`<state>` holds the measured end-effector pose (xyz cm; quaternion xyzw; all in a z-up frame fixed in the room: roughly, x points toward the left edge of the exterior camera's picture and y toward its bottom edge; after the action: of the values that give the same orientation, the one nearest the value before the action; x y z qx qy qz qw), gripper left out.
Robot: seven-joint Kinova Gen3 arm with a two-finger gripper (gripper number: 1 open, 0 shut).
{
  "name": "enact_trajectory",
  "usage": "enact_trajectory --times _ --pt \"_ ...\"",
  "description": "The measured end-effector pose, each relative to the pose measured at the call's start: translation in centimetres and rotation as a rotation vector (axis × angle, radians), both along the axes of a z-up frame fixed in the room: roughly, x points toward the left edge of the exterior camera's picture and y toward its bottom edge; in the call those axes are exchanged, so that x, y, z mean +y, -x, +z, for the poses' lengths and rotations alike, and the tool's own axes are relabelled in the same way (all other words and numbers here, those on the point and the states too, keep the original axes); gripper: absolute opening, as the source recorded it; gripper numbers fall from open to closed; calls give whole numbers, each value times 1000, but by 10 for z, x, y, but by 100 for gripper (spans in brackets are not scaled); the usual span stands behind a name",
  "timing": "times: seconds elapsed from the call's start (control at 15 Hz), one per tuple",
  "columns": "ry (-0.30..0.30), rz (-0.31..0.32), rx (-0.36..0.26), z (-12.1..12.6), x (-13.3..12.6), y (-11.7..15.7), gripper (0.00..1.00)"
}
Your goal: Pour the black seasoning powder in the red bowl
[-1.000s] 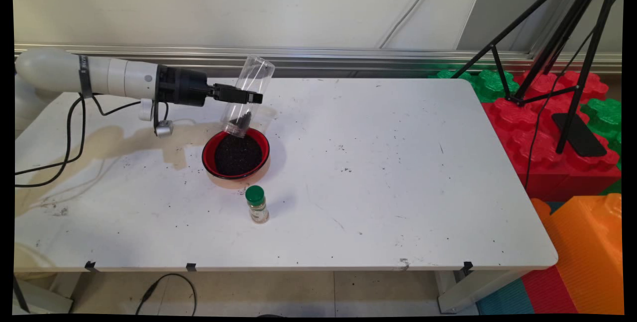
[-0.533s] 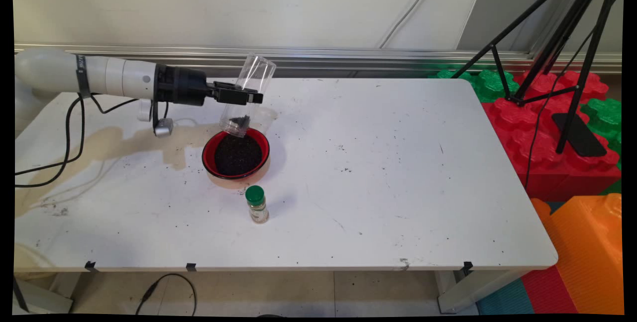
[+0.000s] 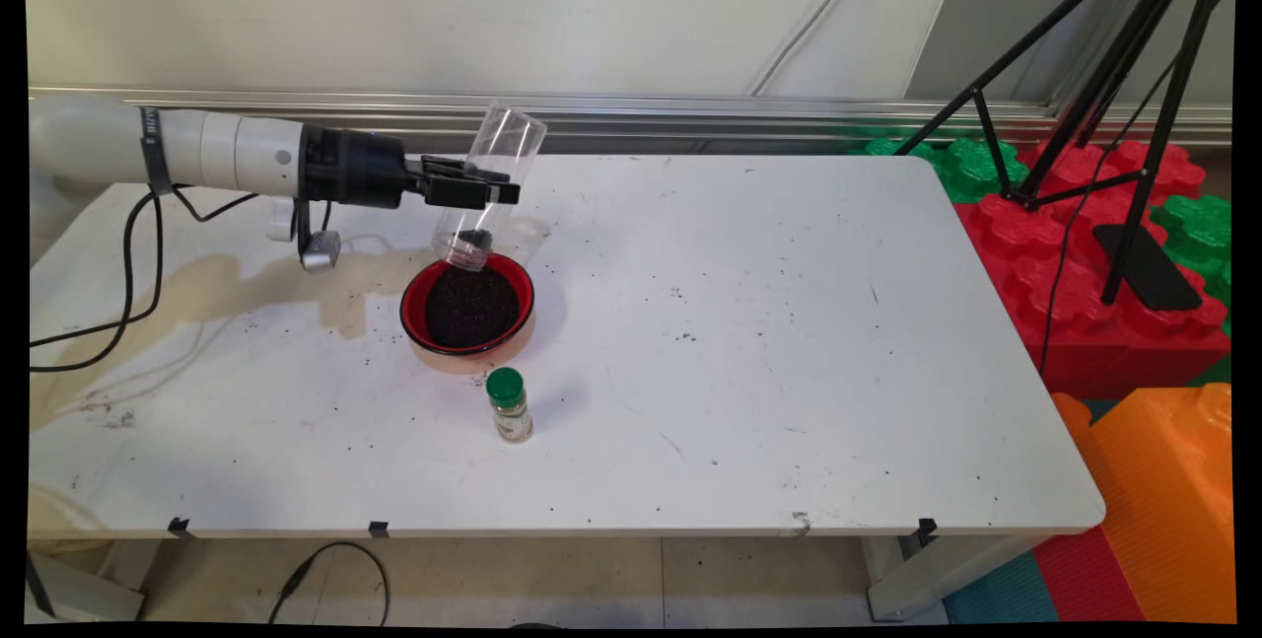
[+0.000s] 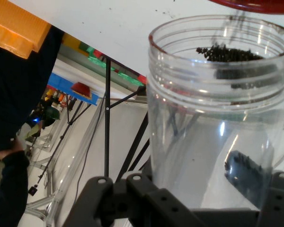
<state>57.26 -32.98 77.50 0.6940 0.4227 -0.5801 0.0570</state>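
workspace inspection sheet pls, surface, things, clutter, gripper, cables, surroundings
surface: white table, brownish shadow of the arm at left, dark specks scattered
things: clear jar tipped mouth-down over red bowl of dark grains; a few grains at the jar's mouth
clutter: green-capped spice bottle upright, near side of bowl, apart from it
gripper: gripper shut on clear jar
cables: black cables hang from arm; another under the table
surroundings: tripod, red, green and orange foam blocks at right
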Motion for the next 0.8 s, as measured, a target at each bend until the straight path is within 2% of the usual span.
enact_trajectory --times 0.8 --pt "68 -14 -16 9 8 -1 0"
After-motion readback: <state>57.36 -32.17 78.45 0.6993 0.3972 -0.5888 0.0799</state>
